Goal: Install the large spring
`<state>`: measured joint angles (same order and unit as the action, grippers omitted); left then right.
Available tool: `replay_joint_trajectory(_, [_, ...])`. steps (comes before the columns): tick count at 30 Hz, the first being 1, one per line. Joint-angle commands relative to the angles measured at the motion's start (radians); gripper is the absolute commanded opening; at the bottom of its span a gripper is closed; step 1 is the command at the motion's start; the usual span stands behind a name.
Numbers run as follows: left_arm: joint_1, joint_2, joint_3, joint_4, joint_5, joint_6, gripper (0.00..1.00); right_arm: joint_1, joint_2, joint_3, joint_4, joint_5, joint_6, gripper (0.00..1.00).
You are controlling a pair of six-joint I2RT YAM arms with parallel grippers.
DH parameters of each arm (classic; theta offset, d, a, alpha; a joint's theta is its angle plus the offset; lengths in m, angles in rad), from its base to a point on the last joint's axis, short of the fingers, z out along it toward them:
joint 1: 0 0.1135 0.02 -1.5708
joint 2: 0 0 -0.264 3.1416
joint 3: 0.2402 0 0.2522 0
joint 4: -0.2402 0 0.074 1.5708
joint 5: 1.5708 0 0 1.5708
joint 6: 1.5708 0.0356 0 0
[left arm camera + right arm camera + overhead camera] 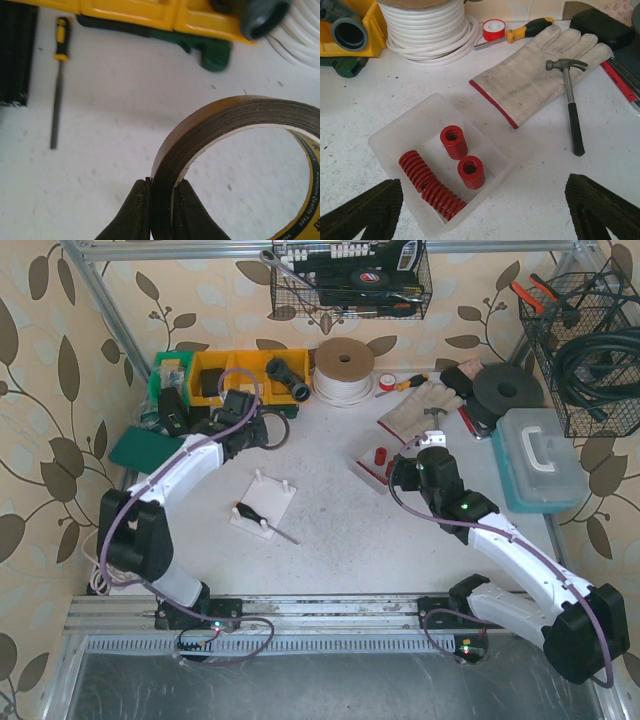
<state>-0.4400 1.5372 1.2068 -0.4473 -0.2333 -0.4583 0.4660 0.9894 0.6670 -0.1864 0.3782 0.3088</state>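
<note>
Meanwhile, left end effector (164, 184) pinches tape roll (210, 117); right end effector (482, 197) gapes empty near 4 red springs (454, 141).

Overhead wide; wrists close, sharing yellow bin (130, 12).

Springs (471, 171) lie in the tray (405, 125) at the frame's lower centre. The glove (540, 75) lies upper right of it, and the hammer (572, 115) lies along the glove's right side.
</note>
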Motion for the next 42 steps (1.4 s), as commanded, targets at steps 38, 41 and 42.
replay_joint_trajectory(38, [0.087, -0.028, 0.075, -0.307, 0.067, -0.434, 0.76, 0.048, -0.013, -0.006, 0.031, 0.015, -0.054, 0.88])
replay_joint_trajectory(41, [0.066, -0.15, -0.018, -0.339, 0.086, -0.551, 0.73, 0.048, -0.007, -0.006, 0.031, 0.019, -0.054, 0.88])
replay_joint_trajectory(42, [0.057, -0.184, -0.045, -0.346, 0.093, -0.587, 0.71, 0.049, -0.007, -0.005, 0.03, 0.019, -0.054, 0.88])
